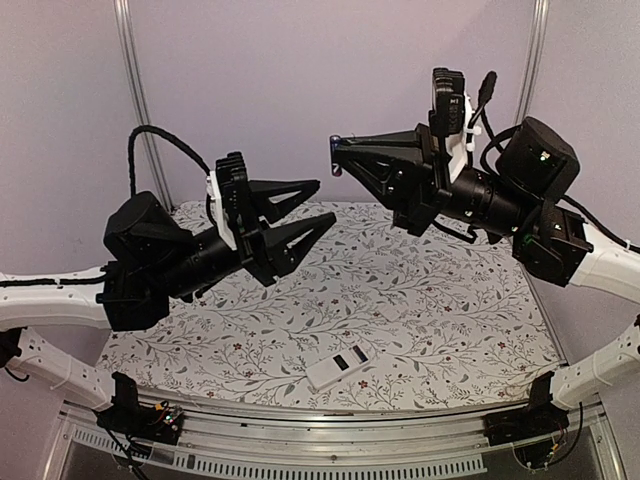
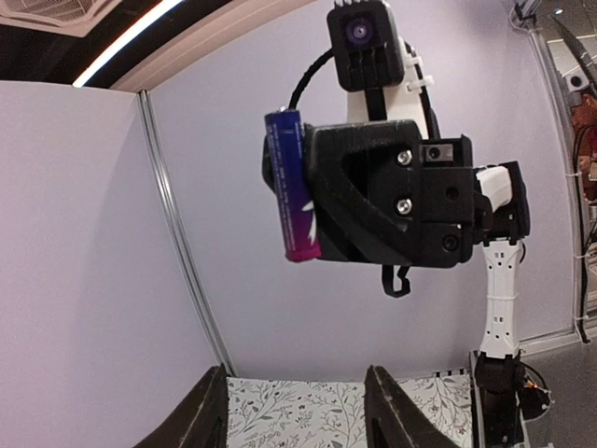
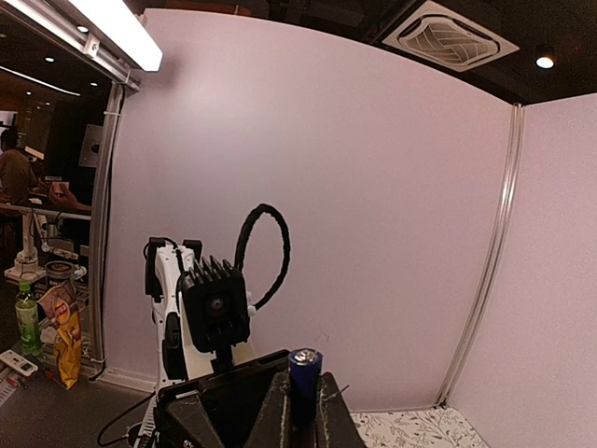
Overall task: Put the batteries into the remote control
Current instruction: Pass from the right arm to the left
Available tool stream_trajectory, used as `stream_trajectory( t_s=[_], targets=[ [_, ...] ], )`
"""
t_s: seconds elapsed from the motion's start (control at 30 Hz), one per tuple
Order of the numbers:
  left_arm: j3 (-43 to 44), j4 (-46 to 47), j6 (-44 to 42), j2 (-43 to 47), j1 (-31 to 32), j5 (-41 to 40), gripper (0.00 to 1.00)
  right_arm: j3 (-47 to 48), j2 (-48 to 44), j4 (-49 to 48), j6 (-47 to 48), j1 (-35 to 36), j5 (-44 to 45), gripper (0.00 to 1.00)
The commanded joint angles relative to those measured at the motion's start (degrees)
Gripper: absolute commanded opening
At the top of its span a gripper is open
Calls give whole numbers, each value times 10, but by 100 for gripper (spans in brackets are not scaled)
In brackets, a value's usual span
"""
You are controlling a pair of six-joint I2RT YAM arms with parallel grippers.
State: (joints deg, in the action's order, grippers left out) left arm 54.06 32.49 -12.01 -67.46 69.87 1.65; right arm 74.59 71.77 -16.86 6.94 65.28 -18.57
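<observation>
Aloft, facing each other, R jaws pinching battery [image 2: 291, 187], L jaws apart

Partitioned lab booth: pale wall panels [image 1: 300, 80] on metal posts [image 1: 138, 90], ceiling vent [image 3: 452, 42] upper right, strip light [image 3: 117, 33] upper left.

Soft even light, glaring ceiling strip [image 3: 117, 33], fisheye-bent edges

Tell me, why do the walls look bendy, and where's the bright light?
Left wrist view: the lens bows the wall post, and a ceiling strip light glares top left. Right wrist view: a bright lamp glares, battery sharp. Top view: even light, the table edge curves.
</observation>
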Motion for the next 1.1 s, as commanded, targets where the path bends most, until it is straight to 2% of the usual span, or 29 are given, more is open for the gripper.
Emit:
stream_trajectory(
  t_s=[0.0, 0.2, 0.4, 0.63, 0.9, 1.0, 1.07],
  targets=[
    [21, 29, 7, -13, 8, -12, 47, -7, 13, 10, -6, 5, 16, 0],
    [35, 45, 21, -24, 8, -15, 41, -3, 25, 9, -15, 5, 11, 0],
    [35, 46, 25, -28, 8, -15, 29, -4, 33, 8, -19, 5, 13, 0],
    [35, 44, 27, -25, 8, -15, 20, -9, 33, 8, -21, 5, 22, 0],
    [32, 45, 27, -22, 8, -15, 15, -22, 30, 12, -19, 5, 38, 0],
    [29, 44, 26, -20, 8, -33, 3, -25, 27, 15, -18, 5, 42, 0],
    [27, 44, 25, -18, 8, -36, 0, -25, 27, 18, -19, 5, 44, 0]
  ],
)
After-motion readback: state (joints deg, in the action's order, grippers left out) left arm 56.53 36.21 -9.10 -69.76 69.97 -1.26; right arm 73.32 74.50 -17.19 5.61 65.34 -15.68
